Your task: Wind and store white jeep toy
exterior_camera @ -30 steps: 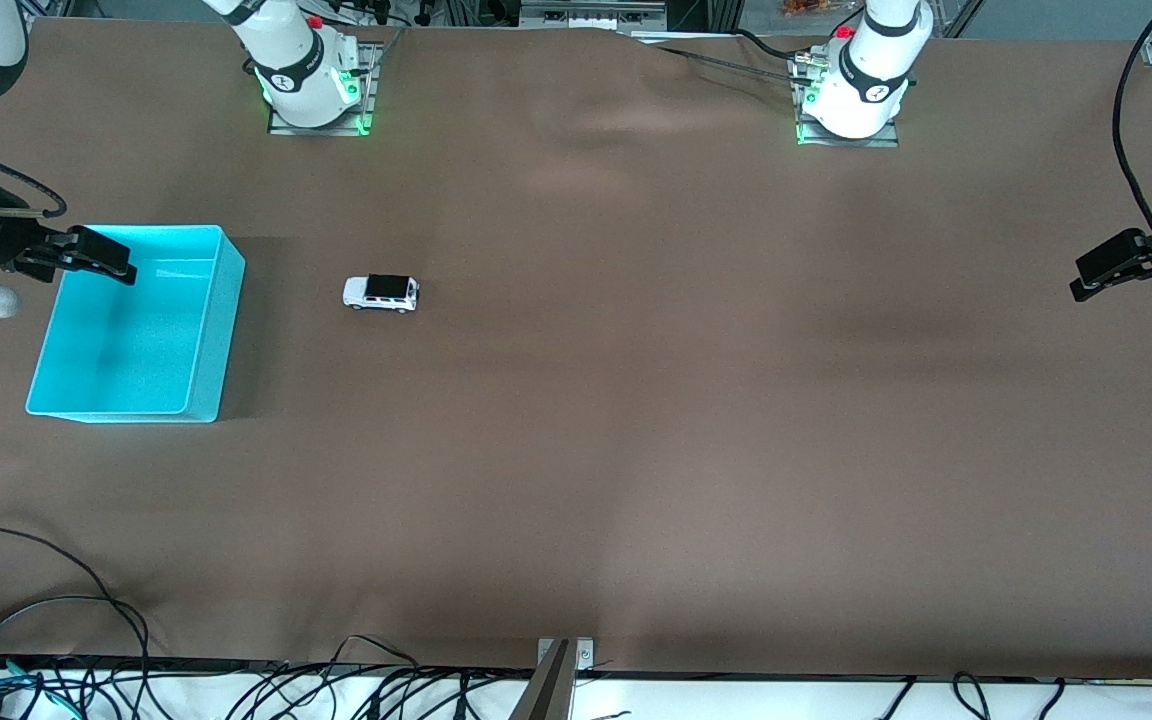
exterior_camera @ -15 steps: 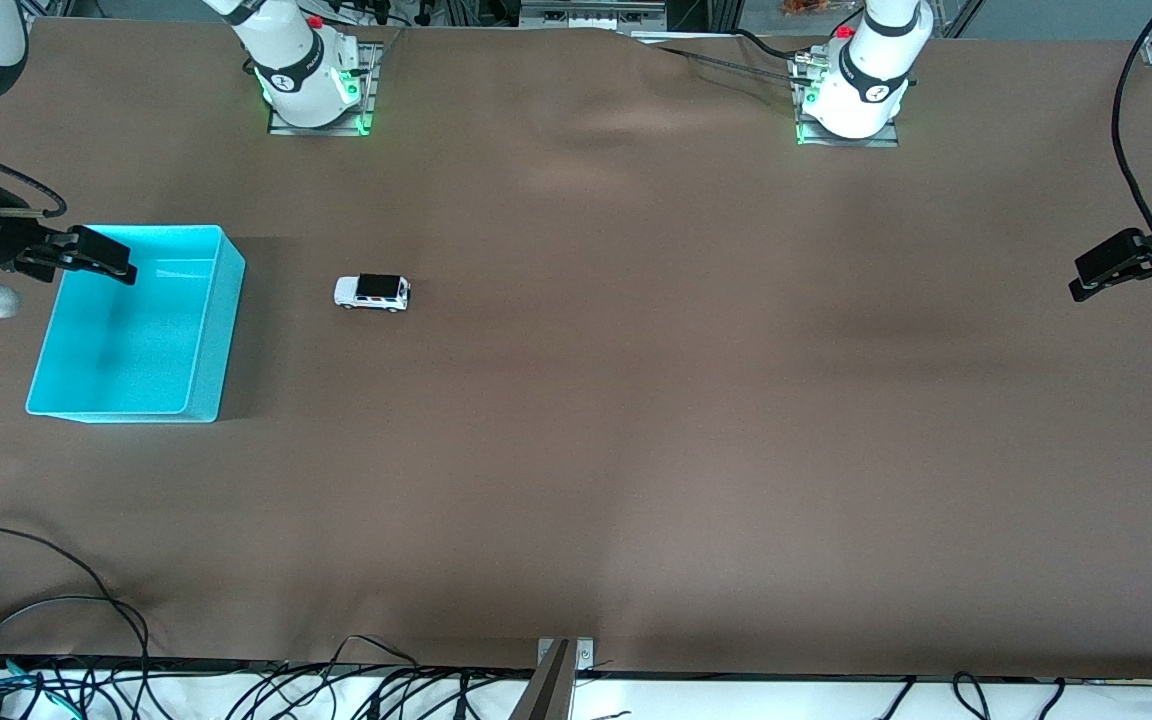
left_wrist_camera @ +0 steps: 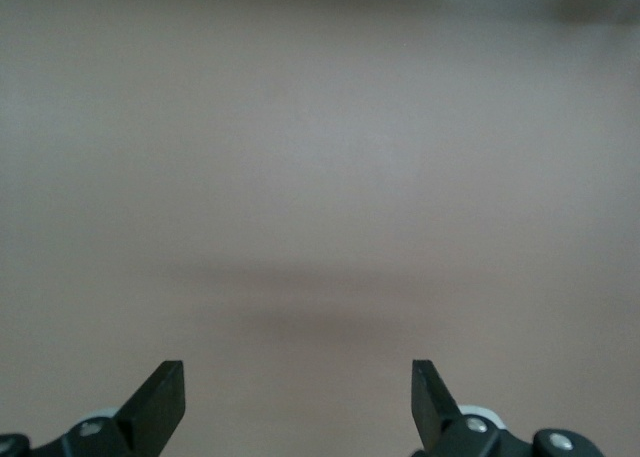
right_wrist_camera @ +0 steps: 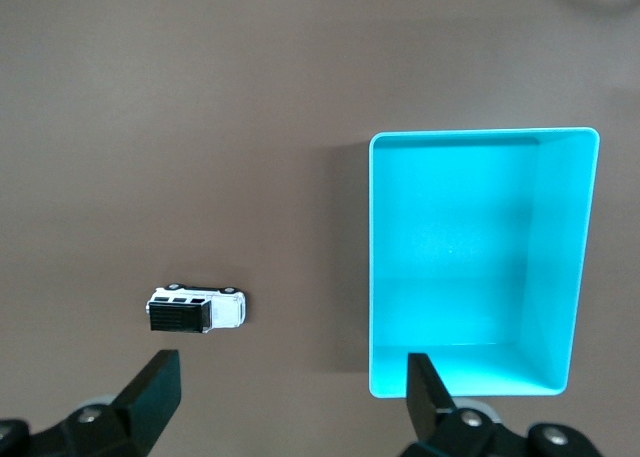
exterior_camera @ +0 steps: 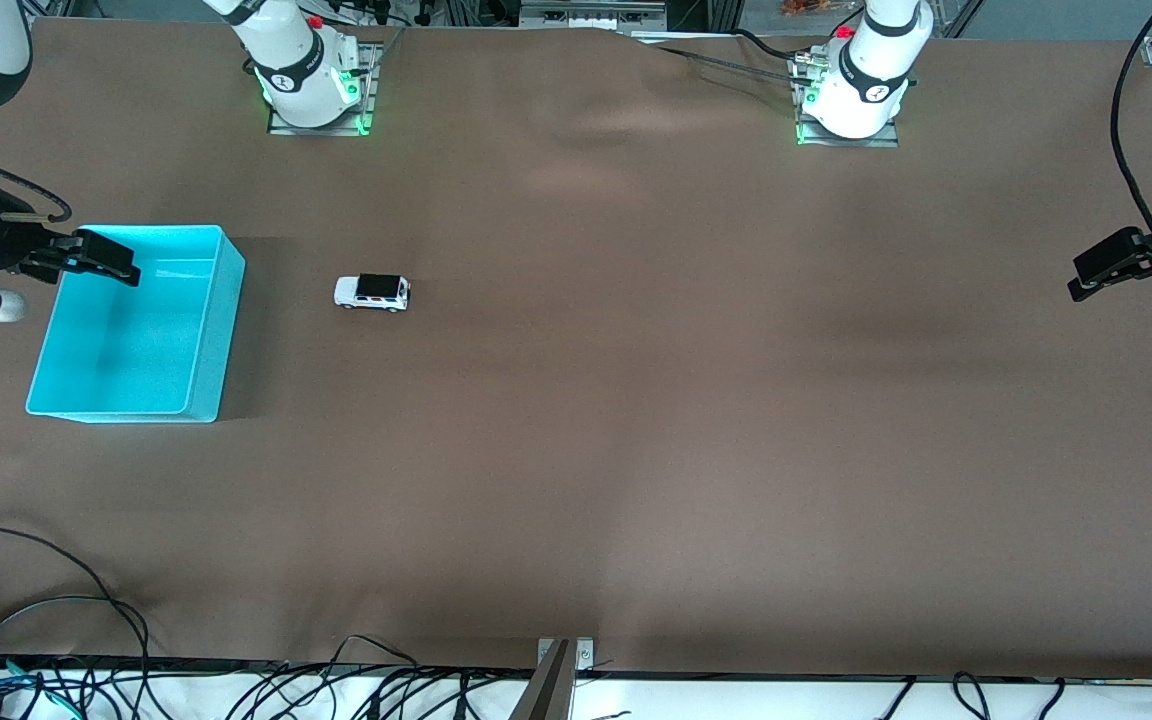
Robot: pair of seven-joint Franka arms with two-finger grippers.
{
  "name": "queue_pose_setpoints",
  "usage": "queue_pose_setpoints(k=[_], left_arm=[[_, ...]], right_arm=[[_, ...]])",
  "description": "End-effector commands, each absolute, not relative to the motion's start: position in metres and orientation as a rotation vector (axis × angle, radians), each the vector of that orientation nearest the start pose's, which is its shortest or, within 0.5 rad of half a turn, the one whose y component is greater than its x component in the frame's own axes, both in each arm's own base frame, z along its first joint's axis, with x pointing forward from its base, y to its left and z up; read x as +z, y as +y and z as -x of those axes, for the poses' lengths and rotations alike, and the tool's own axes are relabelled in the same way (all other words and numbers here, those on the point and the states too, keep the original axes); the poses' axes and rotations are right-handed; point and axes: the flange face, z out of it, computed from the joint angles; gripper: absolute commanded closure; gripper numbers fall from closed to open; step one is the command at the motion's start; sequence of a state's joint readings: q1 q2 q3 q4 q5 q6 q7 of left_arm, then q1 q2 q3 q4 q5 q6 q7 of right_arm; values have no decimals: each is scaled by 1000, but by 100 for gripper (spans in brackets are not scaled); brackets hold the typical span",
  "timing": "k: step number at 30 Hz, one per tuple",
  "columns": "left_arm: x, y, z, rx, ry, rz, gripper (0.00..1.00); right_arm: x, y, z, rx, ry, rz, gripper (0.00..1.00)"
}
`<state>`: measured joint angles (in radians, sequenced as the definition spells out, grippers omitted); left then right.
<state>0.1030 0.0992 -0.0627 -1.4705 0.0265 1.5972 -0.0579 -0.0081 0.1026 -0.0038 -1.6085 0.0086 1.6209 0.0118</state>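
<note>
White jeep toy [exterior_camera: 372, 292] on table, near right pincer [exterior_camera: 101, 257]

- The front view is evenly and fairly brightly lit from above; the brown table cover [exterior_camera: 636, 400] shows pale, washed-out patches toward its middle and near the arms' bases.
- A soft shadow lies on the cover beside the turquoise bin [exterior_camera: 136, 320], on the side facing the white toy car [exterior_camera: 372, 292].
- Inside the bin, one wall catches a bright reflection while the floor is partly shaded.
- Green lamps glow at both arm bases.
- The left wrist view is dim and flat, with a faint blurred dark band across the cover.
- The right wrist view is crisp; the bin [right_wrist_camera: 480, 267] and car [right_wrist_camera: 196, 310] are sharp.
</note>
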Motion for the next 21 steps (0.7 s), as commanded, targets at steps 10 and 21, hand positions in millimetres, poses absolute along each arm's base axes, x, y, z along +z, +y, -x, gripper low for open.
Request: queue_pose_setpoints(k=[10,21], left_arm=[[623,28,-587,-49,-146,3150,0],[623,27,-587,-49,-143,3153,0]], right_arm=[[489,-5,-553,72,97,3114,0],[427,2,-519,81,208,3110,0]])
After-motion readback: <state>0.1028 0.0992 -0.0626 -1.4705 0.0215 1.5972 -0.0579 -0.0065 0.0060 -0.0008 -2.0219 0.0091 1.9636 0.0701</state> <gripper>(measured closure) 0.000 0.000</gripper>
